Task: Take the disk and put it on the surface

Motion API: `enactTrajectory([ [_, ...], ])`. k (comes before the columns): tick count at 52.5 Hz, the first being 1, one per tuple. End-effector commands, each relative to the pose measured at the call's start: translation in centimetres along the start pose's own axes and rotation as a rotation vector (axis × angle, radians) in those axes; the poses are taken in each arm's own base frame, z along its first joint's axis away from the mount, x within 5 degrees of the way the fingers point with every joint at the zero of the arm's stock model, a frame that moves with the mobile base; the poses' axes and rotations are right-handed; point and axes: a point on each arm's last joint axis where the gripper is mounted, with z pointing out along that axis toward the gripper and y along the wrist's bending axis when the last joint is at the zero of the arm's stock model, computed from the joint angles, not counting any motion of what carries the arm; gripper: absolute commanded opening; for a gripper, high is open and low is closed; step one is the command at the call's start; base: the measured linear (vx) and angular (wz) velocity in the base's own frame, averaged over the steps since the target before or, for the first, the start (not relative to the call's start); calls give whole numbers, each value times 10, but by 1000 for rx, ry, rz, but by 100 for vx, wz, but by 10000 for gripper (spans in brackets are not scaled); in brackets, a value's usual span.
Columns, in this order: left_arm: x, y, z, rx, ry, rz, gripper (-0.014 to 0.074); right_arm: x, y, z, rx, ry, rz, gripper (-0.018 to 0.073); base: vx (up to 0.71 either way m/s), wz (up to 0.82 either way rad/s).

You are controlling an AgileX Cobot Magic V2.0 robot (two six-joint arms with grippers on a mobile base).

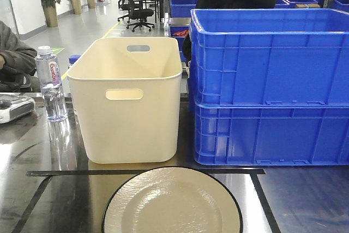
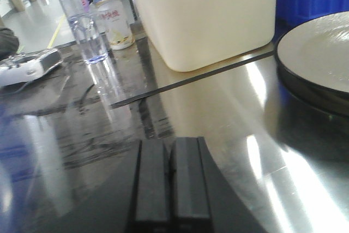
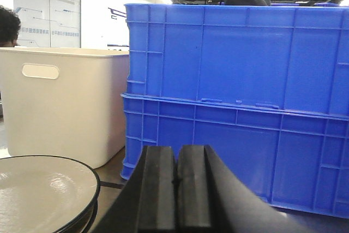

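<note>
Disk (image 1: 172, 203) is sitting flat on the glossy bench (image 1: 54, 200) inside the black tape lines (image 1: 147, 172), right in front of the cream bin (image 1: 128, 110). Left gripper (image 2: 169, 181) & right gripper (image 3: 176, 189) are both sitting closed, holding nothing.

The left gripper (image 2: 170, 181) is held high over the dark glossy surface (image 2: 229, 135), its two black fingers pressed together with no gap showing between them. A cream plate with a dark rim (image 2: 322, 58) is lying on the surface at the right edge, just beside a black tape line (image 2: 191, 78) that is running under the front of the cream bin (image 2: 204, 15). Two bottles (image 2: 98, 15) are standing at upper left, and a white device (image 2: 27, 66) is resting at the left edge.
</note>
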Motion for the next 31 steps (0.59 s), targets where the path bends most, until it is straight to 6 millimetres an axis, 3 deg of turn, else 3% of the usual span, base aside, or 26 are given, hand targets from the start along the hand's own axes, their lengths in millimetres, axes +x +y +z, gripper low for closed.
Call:
enactTrajectory([
  [1,-1,-5,5,35,-133,-41,-5,-16,-1,1,11,-104,-15,-9,0,0],
  [17,77,-6,20,-139,-256,-251,-5,-16,-1,1,11,-104,-15,-9,0,0],
  [31,85,-5,18,-188,-211,-124,-5,-17,-1,1,11,-105,-15,-9,0,0],
])
